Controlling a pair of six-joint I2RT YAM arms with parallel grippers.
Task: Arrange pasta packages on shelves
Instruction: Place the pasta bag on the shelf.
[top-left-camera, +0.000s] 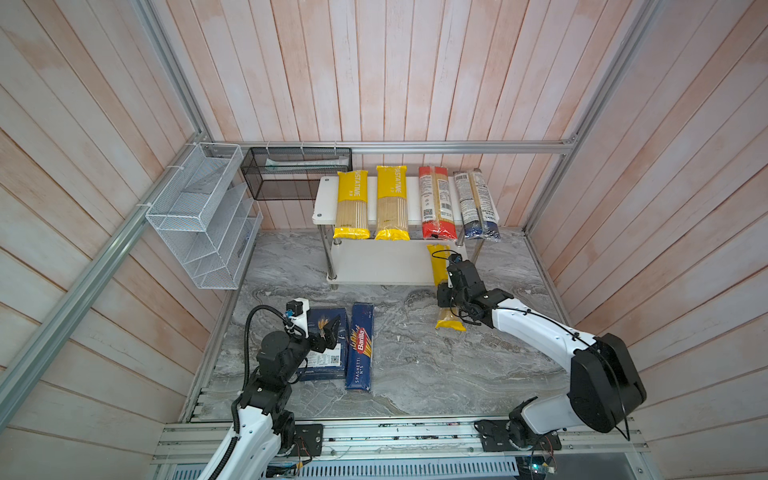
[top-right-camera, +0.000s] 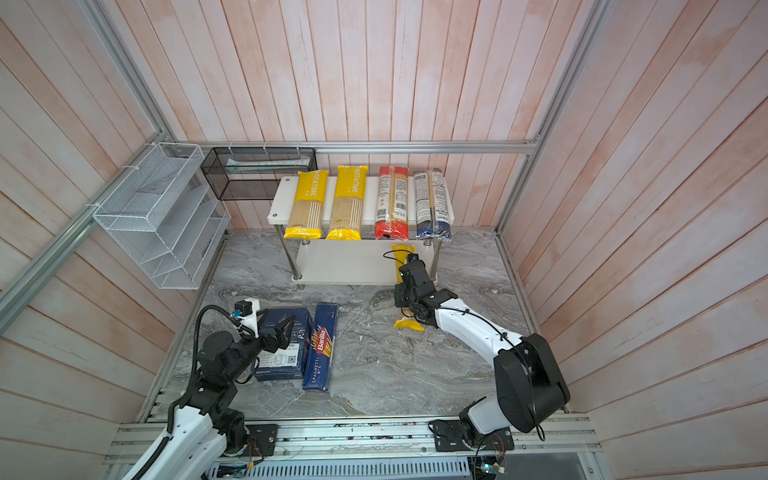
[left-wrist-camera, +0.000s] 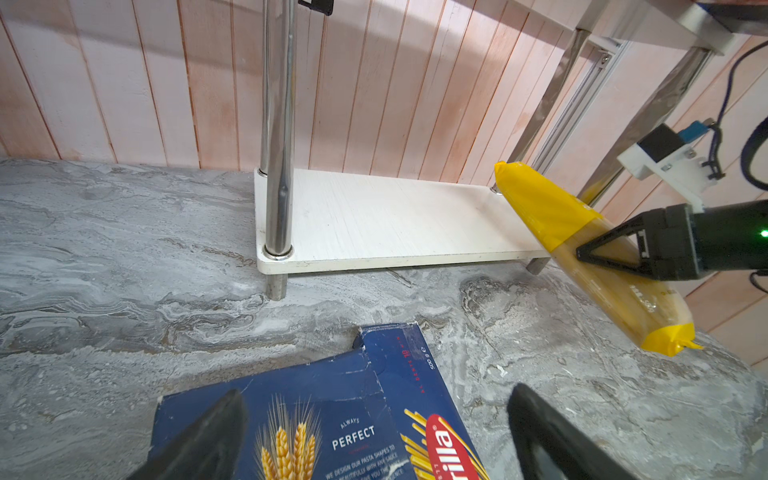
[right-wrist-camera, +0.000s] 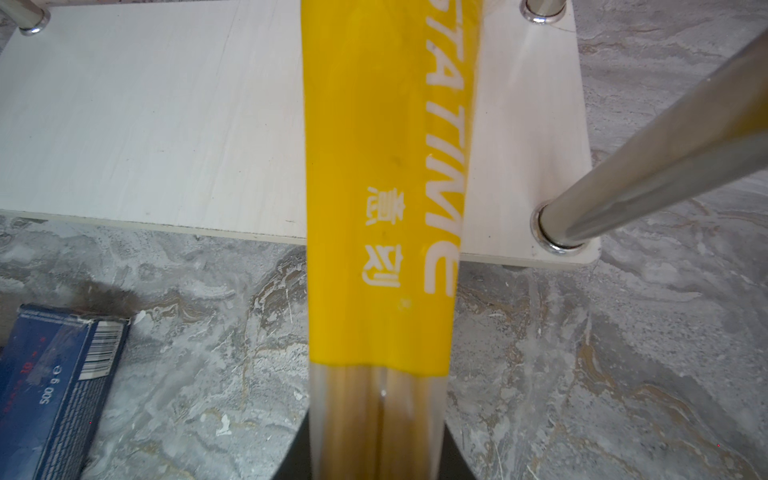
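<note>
Nearest, on the grey marbled table (top-left-camera: 415, 374), two blue cardboard Barilla boxes (top-left-camera: 360, 349) lie side by side, and the left end effector (top-left-camera: 330, 330) hovers spread wide over the left one. Further out, the right end effector (top-left-camera: 448, 298) is clamped on a glossy yellow PASTATIME bag (top-left-camera: 439, 266), whose far end is over the white lower shelf (top-left-camera: 374, 262). Only the right wrist view reads its lettering. Farthest, four bags (top-left-camera: 392, 203) cross the upper shelf (top-left-camera: 326, 199).

Light was bright and even — soft shadows only. Both top views bowed at the edges; my right wrist cam blurred the yellow bag (right-wrist-camera: 376, 249) up close.
</note>
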